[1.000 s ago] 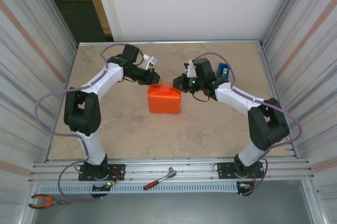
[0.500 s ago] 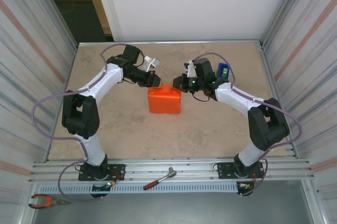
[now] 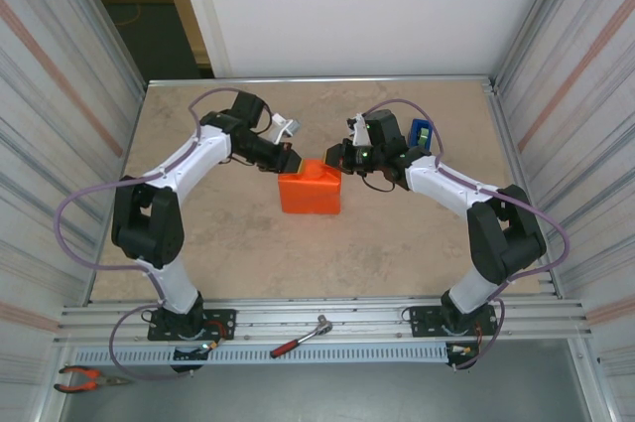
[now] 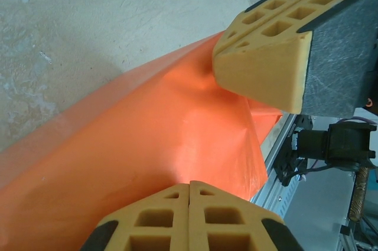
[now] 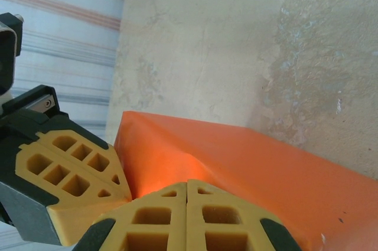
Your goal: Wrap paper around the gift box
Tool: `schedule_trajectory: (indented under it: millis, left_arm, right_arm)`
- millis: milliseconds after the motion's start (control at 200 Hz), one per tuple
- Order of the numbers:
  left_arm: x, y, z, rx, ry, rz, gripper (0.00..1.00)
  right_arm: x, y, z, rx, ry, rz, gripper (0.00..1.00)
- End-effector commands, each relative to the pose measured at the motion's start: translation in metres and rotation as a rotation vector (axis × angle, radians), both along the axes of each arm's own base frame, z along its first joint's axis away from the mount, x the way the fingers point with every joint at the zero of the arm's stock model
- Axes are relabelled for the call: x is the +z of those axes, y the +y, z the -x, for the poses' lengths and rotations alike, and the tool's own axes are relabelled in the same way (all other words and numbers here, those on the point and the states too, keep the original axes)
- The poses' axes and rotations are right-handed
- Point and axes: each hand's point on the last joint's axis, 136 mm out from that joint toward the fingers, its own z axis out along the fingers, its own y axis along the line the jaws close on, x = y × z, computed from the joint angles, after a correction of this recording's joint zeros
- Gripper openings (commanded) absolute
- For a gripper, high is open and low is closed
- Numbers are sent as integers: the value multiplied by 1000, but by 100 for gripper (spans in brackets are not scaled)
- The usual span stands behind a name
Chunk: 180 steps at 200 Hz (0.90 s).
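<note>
Left hand (image 3: 290, 156) has its fingers pressed together, tips on the paper (image 3: 310, 192) at its 11 o'clock corner. Right hand (image 3: 332, 157) is likewise closed, tips at the 1 o'clock corner, near the other. Paper sits as a boxy orange mound mid-tabletop (image 3: 238, 243). Whether either pinches paper: cannot tell.

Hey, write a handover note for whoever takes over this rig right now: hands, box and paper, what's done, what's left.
Left hand: shut, tip at the parcel's far left top corner.
Right hand: shut, tip pressing the paper at the far right top corner, facing the left hand.
Paper: folded into a boxy parcel mid table, covering the gift box.
Done: paper drawn over the top and sides.
Left: the far end fold looks loose and probably needs creasing and fastening; no tape can be seen on it.
</note>
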Motion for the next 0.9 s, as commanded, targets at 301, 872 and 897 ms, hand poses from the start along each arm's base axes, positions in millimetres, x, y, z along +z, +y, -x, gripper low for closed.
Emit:
schedule_trajectory:
  millis: [301,872,897]
  left_arm:
    - [-4,5,26,-26,-51,-96,0]
    - [-24,10,32,-27,-116,-220,0]
    - [-24,10,32,-27,-117,-218,0]
  right_arm:
    - [-59,-23,27,-47,215,168,0]
    - [34,7,3,-8,53,104,0]
    - [34,8,4,-9,53,107,0]
